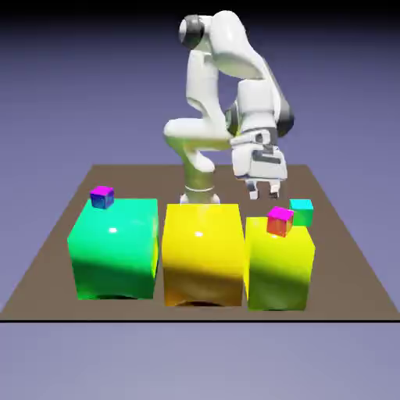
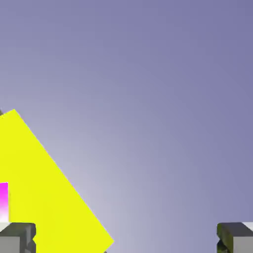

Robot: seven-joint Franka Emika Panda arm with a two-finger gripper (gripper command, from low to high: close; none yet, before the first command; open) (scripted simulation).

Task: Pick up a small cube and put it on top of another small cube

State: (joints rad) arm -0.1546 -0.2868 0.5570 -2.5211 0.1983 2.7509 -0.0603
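Three big blocks front the table (image 1: pixel 344 258): a green one (image 1: pixel 113 246), a yellow one (image 1: pixel 201 254), and a yellow-green one (image 1: pixel 280 262). I see my gripper (image 1: pixel 264 190) hanging over the last with jaws apart and nothing between them. Behind a red cube (image 1: pixel 280 222) with a magenta top sits the small cube (image 1: pixel 301 212), cyan (partly hidden). I'd shift toward it, centre it between the fingers (image 2: pixel 20 237), then descend straight, keeping clear of the red one.
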